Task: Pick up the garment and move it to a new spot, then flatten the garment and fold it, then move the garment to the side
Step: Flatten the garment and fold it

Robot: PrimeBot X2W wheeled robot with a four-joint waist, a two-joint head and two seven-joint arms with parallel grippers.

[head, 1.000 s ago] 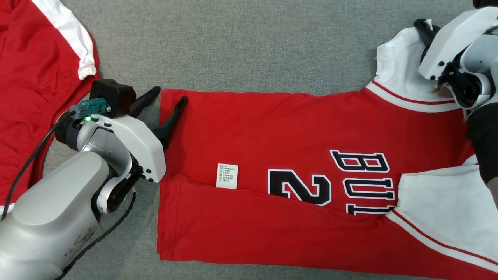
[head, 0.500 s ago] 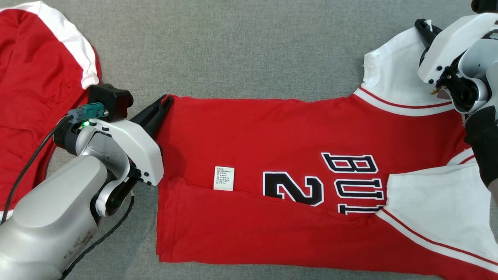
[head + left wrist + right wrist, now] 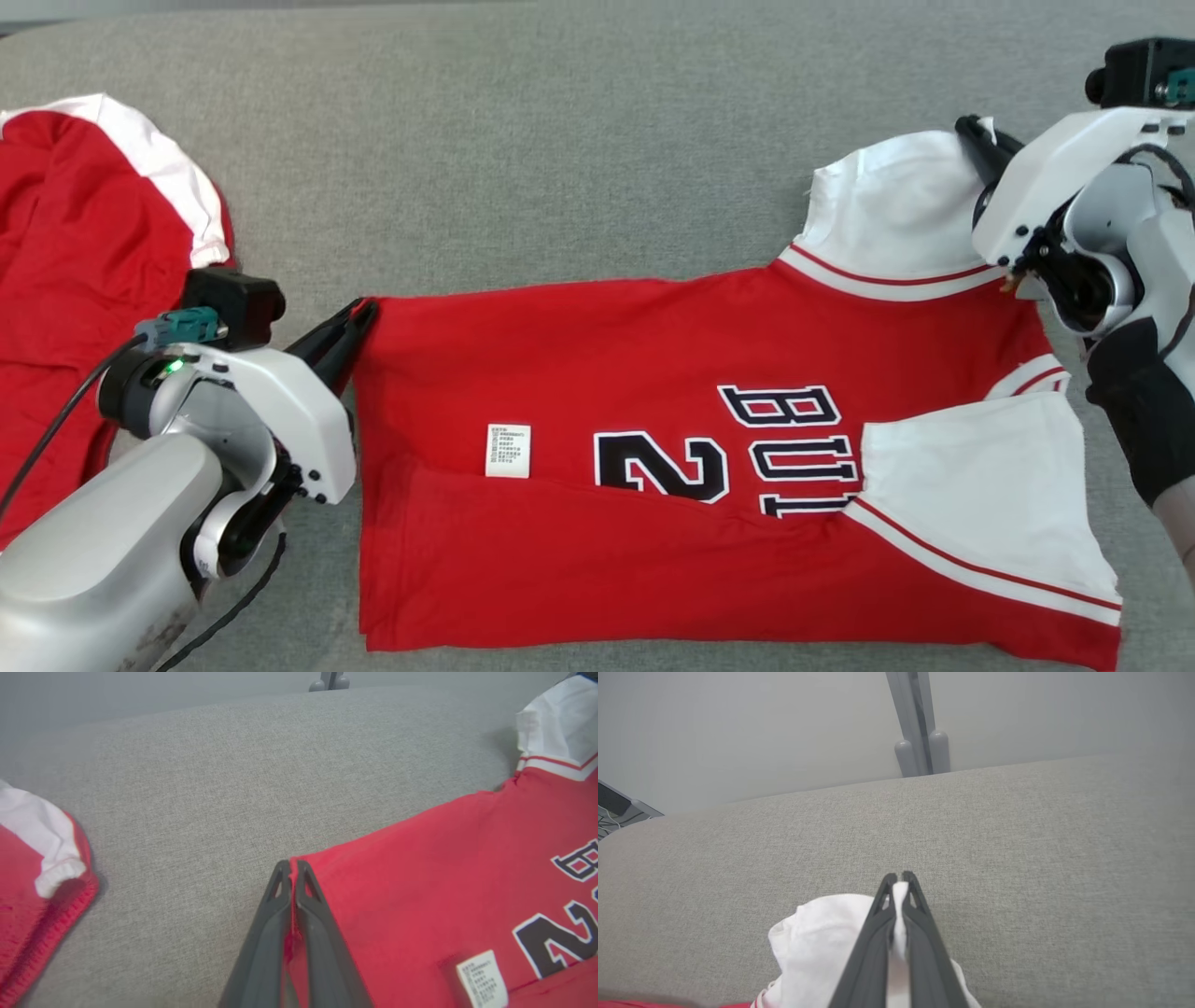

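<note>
The garment [image 3: 653, 373] is a red jersey with white sleeves and black lettering, lying folded lengthwise on the grey surface. My left gripper [image 3: 364, 313] is shut on its far left hem corner; the left wrist view shows red cloth [image 3: 420, 882] pinched between the dark fingers [image 3: 310, 914] of that gripper [image 3: 292, 865]. My right gripper [image 3: 971, 131] is shut on the far white sleeve [image 3: 896, 205]. In the right wrist view, white cloth [image 3: 817, 947] sits clamped in the right gripper [image 3: 899, 877]. A white care label [image 3: 508, 450] lies on the red fabric.
Another red and white garment [image 3: 84, 252] lies bunched at the left edge of the grey surface [image 3: 560, 140]. A grey post [image 3: 920, 728] stands beyond the far edge. Bare grey fabric stretches behind the jersey.
My left gripper has closed on the jersey's hem corner. The camera has shifted, so the whole scene sits lower in the picture; the jersey's far edge looks drawn slightly taut between both grippers.
</note>
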